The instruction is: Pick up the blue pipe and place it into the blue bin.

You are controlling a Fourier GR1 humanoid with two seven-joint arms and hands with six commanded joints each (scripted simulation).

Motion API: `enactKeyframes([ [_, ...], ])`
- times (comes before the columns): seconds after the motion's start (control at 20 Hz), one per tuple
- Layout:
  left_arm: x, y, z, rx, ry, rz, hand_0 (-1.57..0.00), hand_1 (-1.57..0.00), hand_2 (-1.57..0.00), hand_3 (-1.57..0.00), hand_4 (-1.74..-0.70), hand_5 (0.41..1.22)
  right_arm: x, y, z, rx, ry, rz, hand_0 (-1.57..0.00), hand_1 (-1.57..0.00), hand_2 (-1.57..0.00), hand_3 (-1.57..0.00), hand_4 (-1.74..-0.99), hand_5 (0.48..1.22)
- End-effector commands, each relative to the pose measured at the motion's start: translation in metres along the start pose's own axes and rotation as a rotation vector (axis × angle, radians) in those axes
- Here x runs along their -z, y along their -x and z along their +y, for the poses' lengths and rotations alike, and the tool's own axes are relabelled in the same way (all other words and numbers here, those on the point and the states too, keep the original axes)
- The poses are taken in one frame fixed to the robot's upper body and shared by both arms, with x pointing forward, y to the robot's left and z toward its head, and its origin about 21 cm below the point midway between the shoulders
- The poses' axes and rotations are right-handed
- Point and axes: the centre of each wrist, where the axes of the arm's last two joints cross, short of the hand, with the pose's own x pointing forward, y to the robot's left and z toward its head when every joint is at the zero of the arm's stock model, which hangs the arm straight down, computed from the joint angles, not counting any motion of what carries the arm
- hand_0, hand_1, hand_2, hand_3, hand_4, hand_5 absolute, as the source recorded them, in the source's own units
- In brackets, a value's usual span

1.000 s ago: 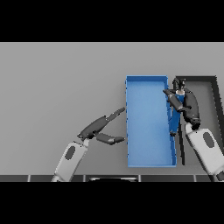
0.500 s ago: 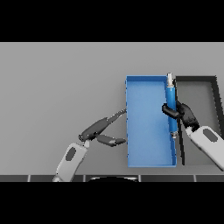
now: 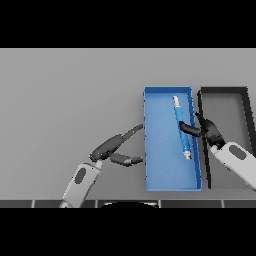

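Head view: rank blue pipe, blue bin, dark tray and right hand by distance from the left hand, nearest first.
From the left hand:
1. Blue bin, its left wall right at the fingertips.
2. Blue pipe, lying slanted inside the bin's right half.
3. Right hand, over the bin's right wall, fingers above the pipe.
4. Dark tray, far right, beyond the bin.

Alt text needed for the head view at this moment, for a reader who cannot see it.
The right hand is above a blue pipe lying inside a blue bin on a grey table. A black tray sits right of the bin; the left hand rests open at the bin's left wall.
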Motion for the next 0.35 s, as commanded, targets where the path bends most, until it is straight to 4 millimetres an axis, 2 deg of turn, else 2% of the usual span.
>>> enactKeyframes([
  [0.0, 0.0000, 0.0007, 0.0002, -0.002, -0.004, -0.002, 0.00, 0.00, 0.00, 0.00, -0.89, 0.431, 0.0021, 0.0018, 0.0019, -0.003, -0.008, -0.001, -0.01, -0.01, -0.01, 0.00, -1.020, 0.666],
  [0.3, -0.0033, 0.0042, 0.0009, -0.002, -0.003, -0.012, 0.00, 0.00, 0.00, 0.00, -0.88, 0.431, 0.0047, 0.0007, 0.0034, -0.011, -0.027, 0.000, -0.01, -0.01, -0.01, 0.00, -1.022, 0.643],
])
